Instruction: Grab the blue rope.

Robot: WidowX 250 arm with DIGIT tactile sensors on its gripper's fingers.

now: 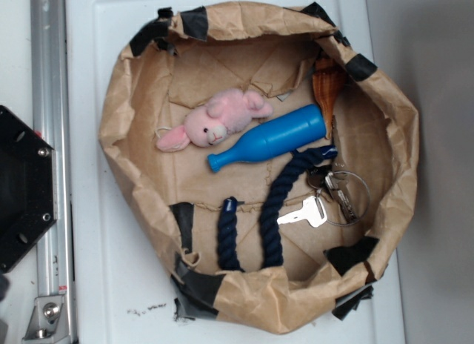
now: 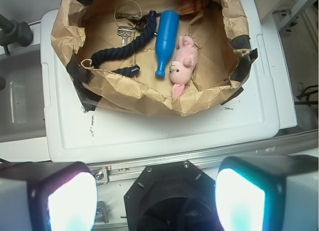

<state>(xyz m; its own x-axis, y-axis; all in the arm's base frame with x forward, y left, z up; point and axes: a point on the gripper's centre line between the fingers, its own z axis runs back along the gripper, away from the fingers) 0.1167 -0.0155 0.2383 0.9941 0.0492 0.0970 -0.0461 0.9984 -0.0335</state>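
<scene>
Here the blue rope (image 1: 275, 203) lies in a U inside the brown paper basin (image 1: 126, 107), filling its 5 to 6 o'clock part in the exterior view, one end beside the keys (image 1: 326, 199) at 3 o'clock. The blue bottle (image 1: 270, 138) sits just above it, the pink plush (image 1: 215, 120) at 10 o'clock. In the wrist view the tool (image 2: 157, 198) hangs over the white bench (image 2: 149, 134), well apart from the rope, its fingers (image 2: 65, 201) spread wide, holding nothing
</scene>
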